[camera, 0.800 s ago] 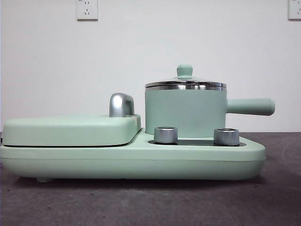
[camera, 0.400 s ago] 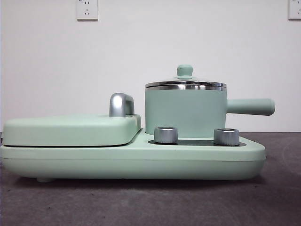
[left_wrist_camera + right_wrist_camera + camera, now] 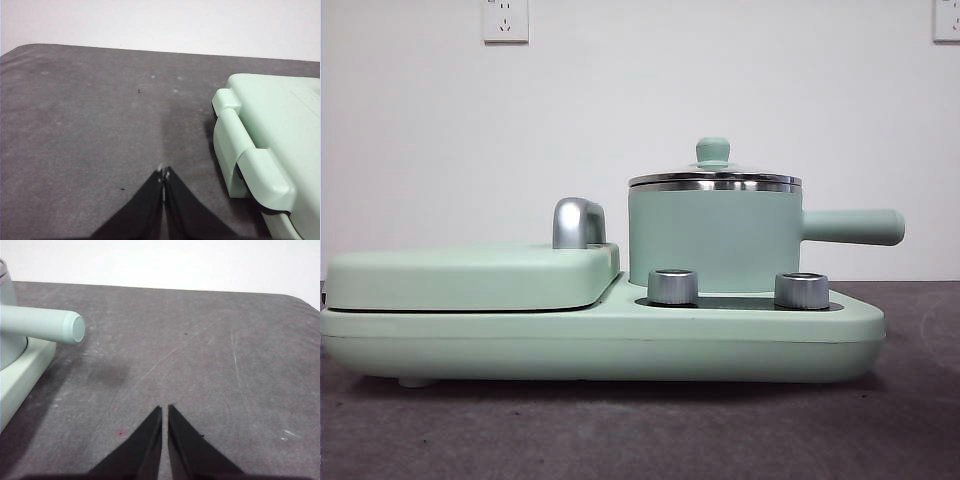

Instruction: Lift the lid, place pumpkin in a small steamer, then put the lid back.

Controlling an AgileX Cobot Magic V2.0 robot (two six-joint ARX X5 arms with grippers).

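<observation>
Nothing moved: lid (image 3: 713,172) stays on small steamer (image 3: 713,240), beside flat cover (image 3: 470,275).

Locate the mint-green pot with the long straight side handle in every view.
Front view: the mint-green cylindrical pot stands right of centre on the mint-green appliance base.
Left wrist view: not in it.
Right wrist view: only its handle and a sliver of wall show.
Shared landmark: the base.

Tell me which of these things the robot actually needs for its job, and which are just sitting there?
Needed:
- lid, on the pot
- small steamer
- pumpkin: not in view

Just there:
- flat green cover with chrome handle
- two knobs
- wall sockets
</observation>
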